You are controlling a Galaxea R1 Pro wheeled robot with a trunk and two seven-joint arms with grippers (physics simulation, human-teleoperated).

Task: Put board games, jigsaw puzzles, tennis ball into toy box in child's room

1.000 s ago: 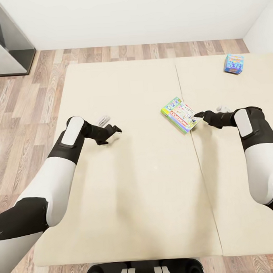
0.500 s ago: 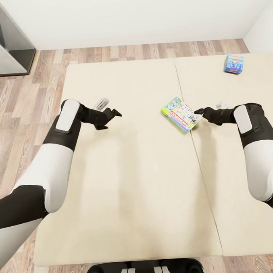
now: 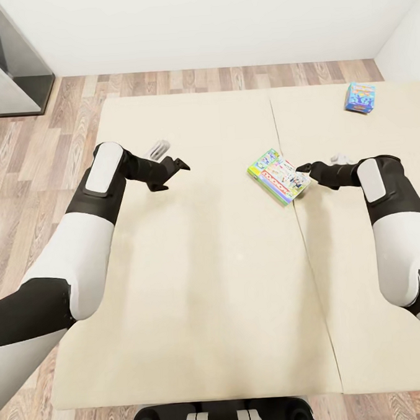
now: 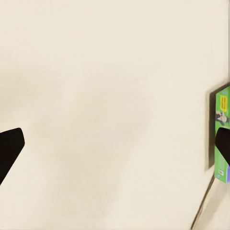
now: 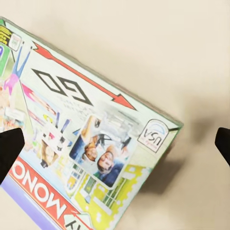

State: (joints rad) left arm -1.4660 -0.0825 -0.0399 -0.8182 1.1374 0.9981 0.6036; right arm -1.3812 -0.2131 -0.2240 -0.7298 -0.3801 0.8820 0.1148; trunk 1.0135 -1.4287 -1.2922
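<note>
Since a second ago the right gripper (image 3: 302, 167) has crept a little further over the near right corner of the green-edged board game (image 3: 277, 175), and the left gripper (image 3: 173, 172) has risen and shifted slightly toward the far side of the bed (image 3: 207, 266); the game boxes lie where they were. In the right wrist view the two dark fingertips (image 5: 9, 151) sit at opposite edges of the picture, so the jaws are spread wide, with the box lid between them and nothing pinched; whether a finger touches the lid cannot be told. The left jaws are likewise parted wide over bare mattress, with one fingertip (image 4: 8, 148) at the frame's edge and the green side of the game (image 4: 221, 139) seen right behind it. On the lid "MONOPOLY" runs along a red band, "GO" sits above a red arrow, and a small round logo near the corner reads "USA". That box lies tilted, across the seam (image 3: 302, 241) between the two mattress sections. The light-blue board game (image 3: 359, 97) rests near the far right of the bed, well apart from both arms. Broad open mattress surrounds both grippers, wood-plank floor (image 3: 39, 158) borders the bed at left, and a dark grey cabinet (image 3: 5, 67) stands in the far left corner.
</note>
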